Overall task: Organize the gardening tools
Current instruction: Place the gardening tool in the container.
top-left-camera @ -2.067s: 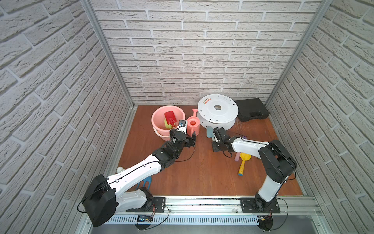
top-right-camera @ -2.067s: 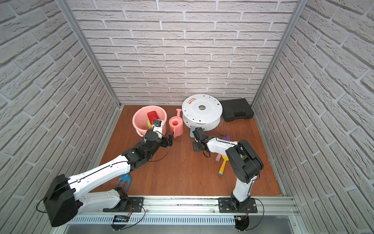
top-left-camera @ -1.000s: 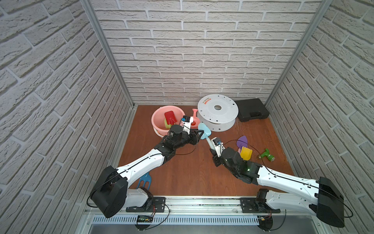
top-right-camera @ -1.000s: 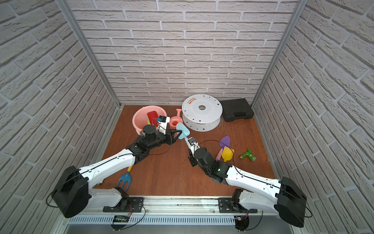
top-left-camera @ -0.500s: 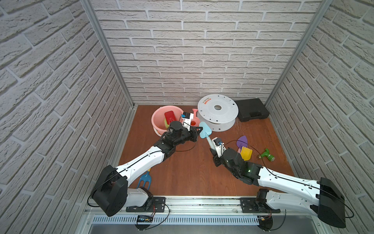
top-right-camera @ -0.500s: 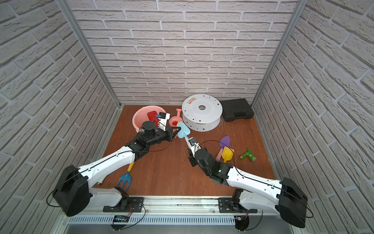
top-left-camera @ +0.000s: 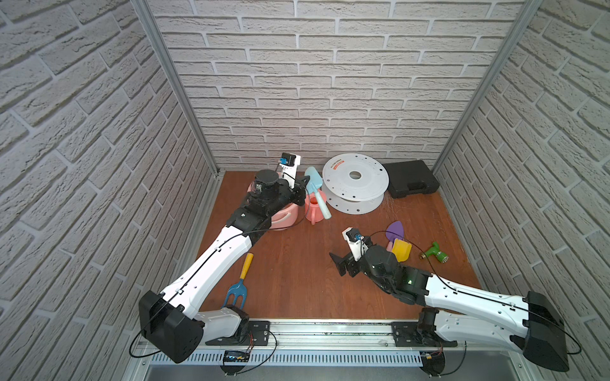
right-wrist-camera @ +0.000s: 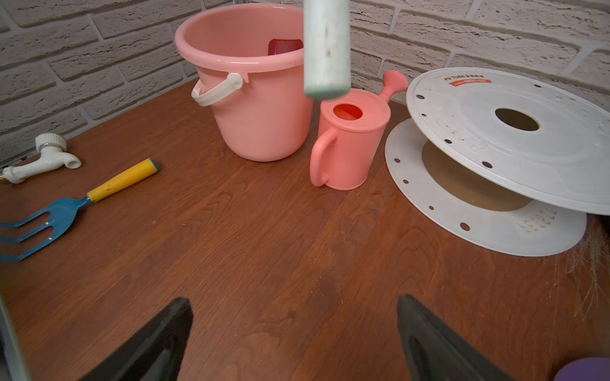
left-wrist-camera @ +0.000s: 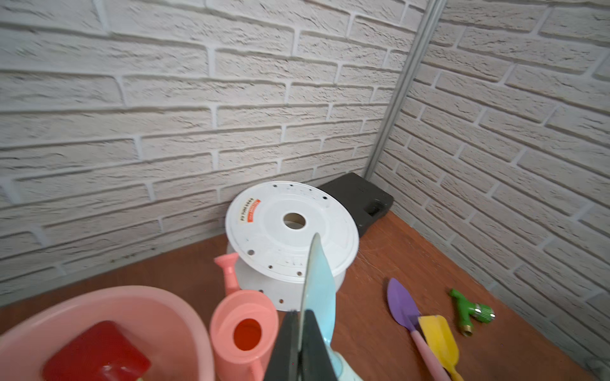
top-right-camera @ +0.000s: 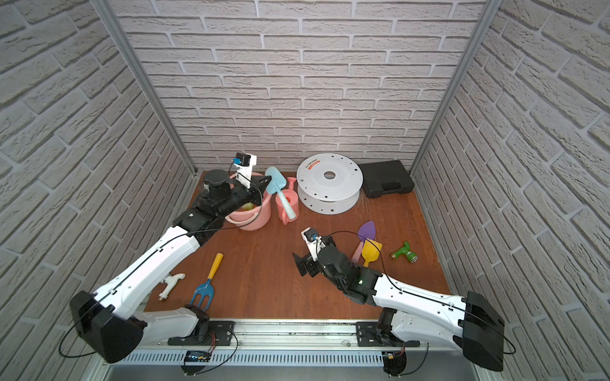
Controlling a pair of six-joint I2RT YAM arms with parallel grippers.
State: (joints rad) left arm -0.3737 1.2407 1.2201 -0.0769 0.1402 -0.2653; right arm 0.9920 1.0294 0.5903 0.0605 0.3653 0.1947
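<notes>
My left gripper (left-wrist-camera: 302,316) is shut on the blade of the pale teal trowel (left-wrist-camera: 318,287), held in the air above the pink watering can (top-right-camera: 292,207), next to the pink bucket (top-right-camera: 254,224). Its handle (right-wrist-camera: 326,49) hangs free. A red trowel (left-wrist-camera: 95,349) lies in the bucket. My right gripper (right-wrist-camera: 293,323) stands open and empty over bare floor, seen in both top views (top-left-camera: 340,264). Behind it lie the purple trowel (top-left-camera: 395,229) and yellow trowel (top-left-camera: 401,249). The blue fork (top-right-camera: 203,292) lies near the front left.
A white spool (top-left-camera: 355,181) and a black case (top-left-camera: 411,178) stand at the back wall. A green spray nozzle (top-left-camera: 435,252) lies at the right and a white tap (top-right-camera: 170,283) at the left by my left arm. Brick walls close three sides.
My left gripper shut on the teal trowel's blade. My right gripper let go of its handle, opened wide and drew back. The left arm carried the trowel up and back.
</notes>
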